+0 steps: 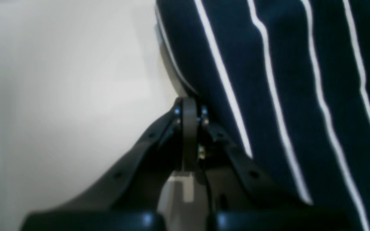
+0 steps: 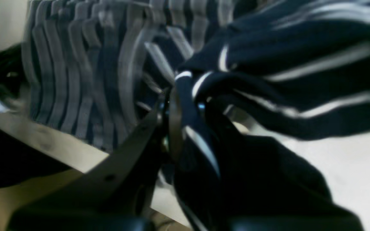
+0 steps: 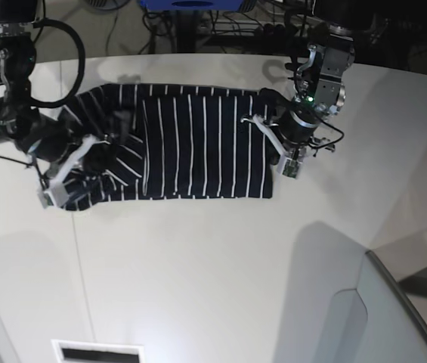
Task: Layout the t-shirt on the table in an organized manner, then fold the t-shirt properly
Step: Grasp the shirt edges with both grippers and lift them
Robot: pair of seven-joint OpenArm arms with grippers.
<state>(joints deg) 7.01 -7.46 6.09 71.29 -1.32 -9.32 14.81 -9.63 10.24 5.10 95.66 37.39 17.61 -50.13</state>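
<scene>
Pinching t-shirt (image 2: pixel 268 64) fabric, right tool (image 2: pixel 185 96); left tool (image 1: pixel 189 106) closed beside it.

Dark bkgd w/ cables (image 3: pixel 221 23); grey panel (image 3: pixel 394 318) lower right.

surface: large smooth white table (image 3: pixel 213 265) with a curved far edge and a thin dark seam line | on it: dark navy soft-fabric t-shirt with thin white stripes (image 3: pixel 190 144), spread across the far half | shirt state: middle flat, end on the base view's left bunched and rumpled | near half: bare white top
</scene>
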